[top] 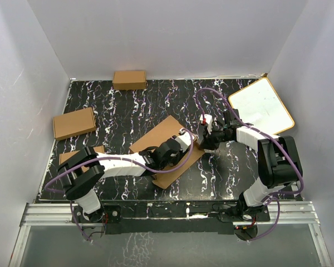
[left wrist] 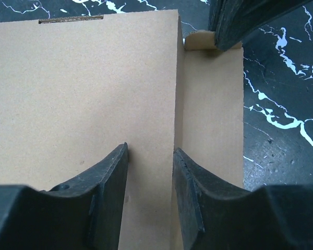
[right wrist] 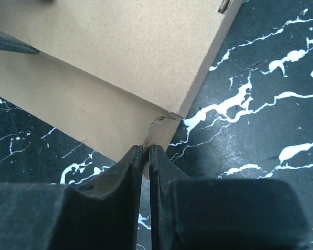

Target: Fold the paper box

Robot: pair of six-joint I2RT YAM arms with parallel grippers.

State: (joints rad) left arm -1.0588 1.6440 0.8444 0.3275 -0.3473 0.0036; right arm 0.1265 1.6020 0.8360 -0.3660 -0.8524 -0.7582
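Observation:
The paper box (top: 160,135) is a brown cardboard sheet lying slantwise mid-table, one long panel folded over. My left gripper (top: 183,143) hovers over its right part. In the left wrist view the left gripper (left wrist: 150,159) stands open, its fingers astride the strip of the upper panel (left wrist: 83,88) beside the step edge, the right finger against that edge. My right gripper (top: 202,142) is at the sheet's right corner. In the right wrist view the right gripper (right wrist: 145,151) is shut on a small corner tab (right wrist: 159,133) of the paper box (right wrist: 120,47).
Three smaller brown boxes sit at the left and back: one against the far wall (top: 129,79), one at the left (top: 74,123), one behind my left arm (top: 67,157). A white board with tan rim (top: 260,105) leans at the back right. White walls enclose the black marbled table (top: 228,172).

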